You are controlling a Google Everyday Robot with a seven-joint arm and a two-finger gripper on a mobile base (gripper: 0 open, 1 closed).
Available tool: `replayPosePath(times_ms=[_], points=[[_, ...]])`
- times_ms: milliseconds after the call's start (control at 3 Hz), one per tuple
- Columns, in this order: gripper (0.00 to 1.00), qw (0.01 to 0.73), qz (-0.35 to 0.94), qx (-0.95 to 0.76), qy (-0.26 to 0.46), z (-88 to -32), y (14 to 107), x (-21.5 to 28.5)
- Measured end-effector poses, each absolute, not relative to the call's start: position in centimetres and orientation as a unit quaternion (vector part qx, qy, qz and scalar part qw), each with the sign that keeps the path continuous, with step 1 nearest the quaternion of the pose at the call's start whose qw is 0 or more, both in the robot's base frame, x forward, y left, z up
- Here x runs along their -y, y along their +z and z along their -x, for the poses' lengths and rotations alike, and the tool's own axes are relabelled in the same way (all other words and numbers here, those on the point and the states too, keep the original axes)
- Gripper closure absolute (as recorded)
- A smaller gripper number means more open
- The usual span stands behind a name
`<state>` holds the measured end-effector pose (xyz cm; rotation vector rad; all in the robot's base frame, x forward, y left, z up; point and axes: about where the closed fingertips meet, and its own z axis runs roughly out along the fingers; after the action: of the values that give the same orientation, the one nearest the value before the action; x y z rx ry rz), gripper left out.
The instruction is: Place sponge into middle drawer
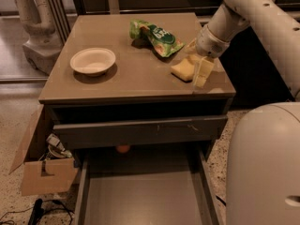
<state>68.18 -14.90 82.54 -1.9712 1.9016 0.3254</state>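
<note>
Surface: one brown cabinet top (136,86), flat, standing on a speckled floor (11,125).

Drawers: two.
- One upper drawer (140,131) with a long scratched front, slightly out.
- One middle drawer (140,198) below it, pulled well out, grey floor bare.

On the top:
- One white bowl (93,61), left side.
- One green snack bag (154,35), toward the back, centre-right.
- One yellow sponge (183,69) near the right front corner, lying on the top, well apart from the middle drawer.

Beside the cabinet: one open cardboard box (44,175), left; one small orange object (123,148) under the upper drawer.

Gripper (196,72): one, lowered at the sponge's right side. It is fully open, and does not have hold of the sponge.
</note>
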Motion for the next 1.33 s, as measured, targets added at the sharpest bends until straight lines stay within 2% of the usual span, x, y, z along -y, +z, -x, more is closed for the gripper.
replayPosePath(times_ms=[333, 667, 1333], points=[[0.00, 0.186, 0.710, -0.671, 0.110, -68.40, 81.86, 13.46], [0.15, 0.185, 0.711, -0.670, 0.110, -68.41, 81.71, 13.30], [0.62, 0.185, 0.711, -0.670, 0.110, -68.41, 81.70, 13.30]])
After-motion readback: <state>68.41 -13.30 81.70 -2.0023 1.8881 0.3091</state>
